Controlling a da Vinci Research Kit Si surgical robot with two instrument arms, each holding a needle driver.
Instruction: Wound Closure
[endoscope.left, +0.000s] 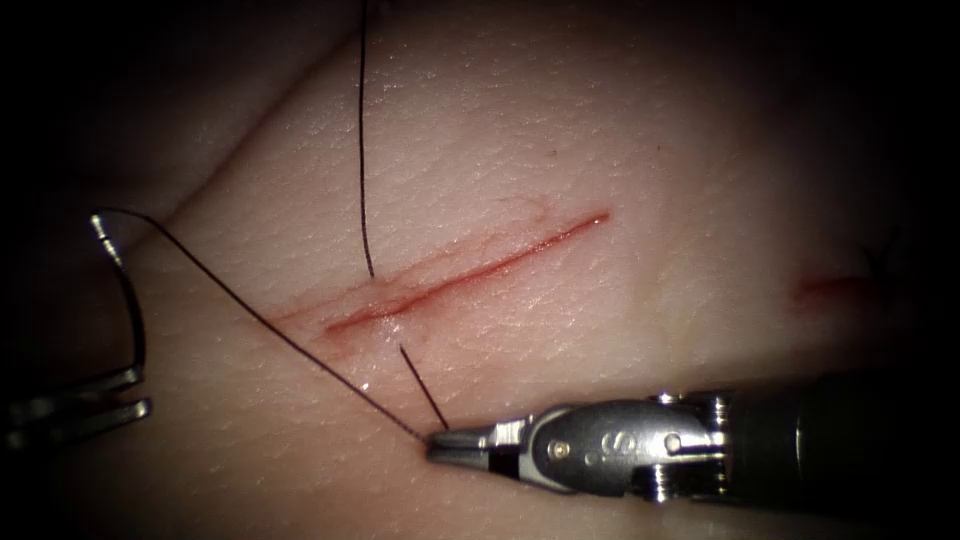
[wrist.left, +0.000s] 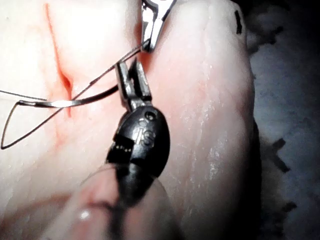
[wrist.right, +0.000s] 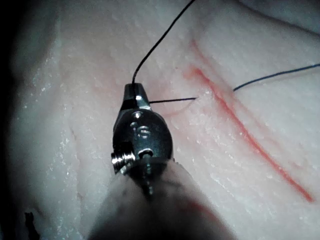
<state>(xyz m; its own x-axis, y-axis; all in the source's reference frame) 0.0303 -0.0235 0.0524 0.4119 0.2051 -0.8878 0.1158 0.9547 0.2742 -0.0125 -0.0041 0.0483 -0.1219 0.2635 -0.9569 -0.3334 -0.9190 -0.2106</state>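
The cut runs slantwise across the pale tissue, edged with red fluid. My left tool is at the far left, off the cut's left end, shut on the curved needle near its tip end. The needle is out of the tissue, with its tail end up. Dark thread runs from that tail to my right tool, which is shut on it low on the tissue. A second strand comes down and crosses under the cut near its left end. In the left wrist view the left tool grips the needle.
A second small red mark lies far right on the tissue. The right tool's shaft lies along the lower right. The right wrist view has the right tool beside the cut.
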